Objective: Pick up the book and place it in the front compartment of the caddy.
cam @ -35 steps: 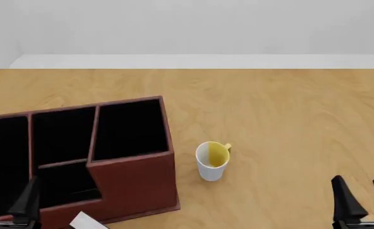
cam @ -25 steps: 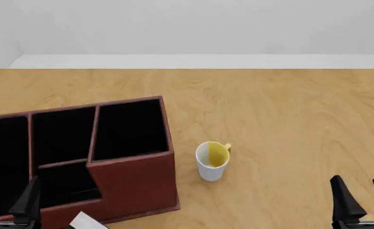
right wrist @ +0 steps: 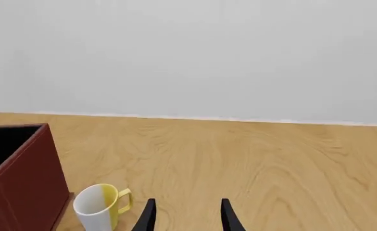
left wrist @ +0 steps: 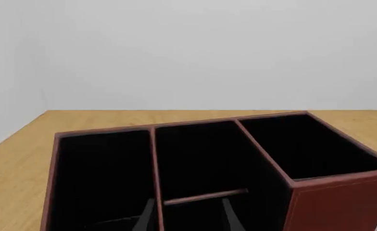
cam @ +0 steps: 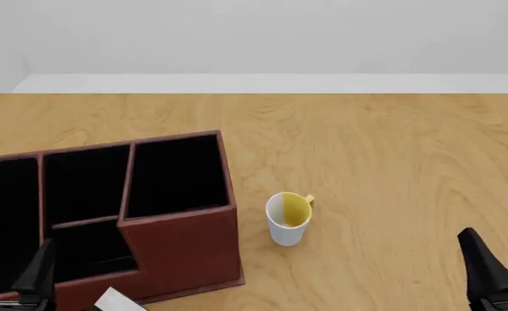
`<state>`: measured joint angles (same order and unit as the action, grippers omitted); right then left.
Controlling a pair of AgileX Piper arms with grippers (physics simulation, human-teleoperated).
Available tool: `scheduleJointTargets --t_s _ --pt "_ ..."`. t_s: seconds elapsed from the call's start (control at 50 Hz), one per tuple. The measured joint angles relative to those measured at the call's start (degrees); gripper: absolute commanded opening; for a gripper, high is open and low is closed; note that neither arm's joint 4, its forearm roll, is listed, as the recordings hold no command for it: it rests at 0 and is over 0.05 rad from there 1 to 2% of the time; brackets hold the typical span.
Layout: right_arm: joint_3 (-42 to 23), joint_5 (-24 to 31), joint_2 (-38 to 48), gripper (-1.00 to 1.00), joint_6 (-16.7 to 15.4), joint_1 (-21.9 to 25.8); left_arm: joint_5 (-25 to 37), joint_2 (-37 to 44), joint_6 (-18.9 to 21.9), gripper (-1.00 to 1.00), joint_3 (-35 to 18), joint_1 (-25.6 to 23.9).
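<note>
The caddy [cam: 184, 243] is a red-brown box with black sections standing at the table's near left; its lower-walled front section [cam: 90, 249] faces me. A pale corner of the book [cam: 116, 302] pokes in at the bottom edge of the front view, just in front of the caddy; most of it is out of frame. My left gripper [cam: 10, 271] hangs open over the caddy's near left part, with its fingers apart [left wrist: 187, 219] above the black sections. Far off at the near right, my right gripper [cam: 507, 262] is also open and holds nothing [right wrist: 187, 216].
A white mug with a yellow inside [cam: 287, 218] stands upright just right of the caddy [right wrist: 21, 178] and also shows in the right wrist view [right wrist: 97, 206]. Bare wooden tabletop [cam: 392, 162] stretches to the right and back, ending at a pale wall.
My right gripper has shifted a little to the right and higher in the front view. The left gripper, caddy, mug and book have not moved.
</note>
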<state>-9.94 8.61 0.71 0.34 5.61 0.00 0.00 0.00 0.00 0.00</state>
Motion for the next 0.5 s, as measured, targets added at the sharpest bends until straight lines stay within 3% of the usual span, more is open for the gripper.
scheduleJointTargets --t_s 0.5 --pt "-22.1 16.4 19.0 1.0 -6.5 20.8 0.0 0.0 0.0 1.0 0.0 0.0"
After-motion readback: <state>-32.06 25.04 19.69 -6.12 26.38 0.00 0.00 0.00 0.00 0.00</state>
